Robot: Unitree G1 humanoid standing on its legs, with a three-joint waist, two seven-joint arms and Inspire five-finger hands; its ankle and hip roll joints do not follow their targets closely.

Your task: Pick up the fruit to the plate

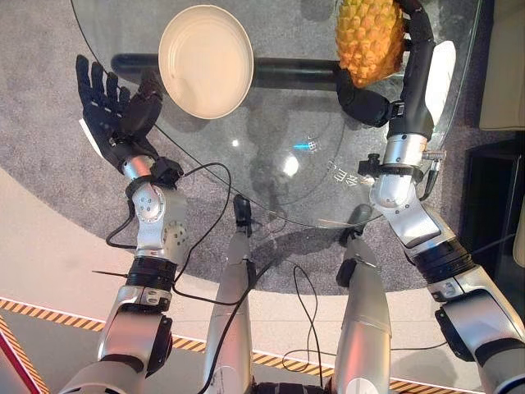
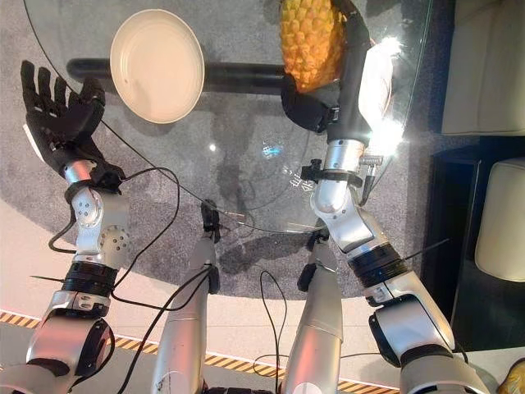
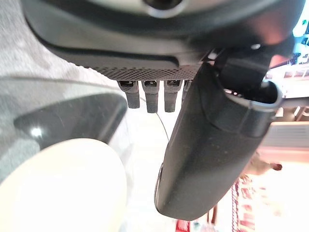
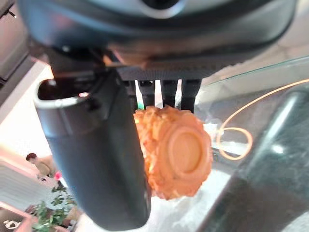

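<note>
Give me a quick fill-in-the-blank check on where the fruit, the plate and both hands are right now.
1. The yellow-orange pineapple is held in the robot's ____ hand.
2. The round cream plate on the round glass table has ____ on it.
3. The left hand hovers with fingers spread ____, holding nothing.
4. Seen from the head, the plate lies to the ____ of the pineapple.

Missing words: right; nothing; open; left
</note>
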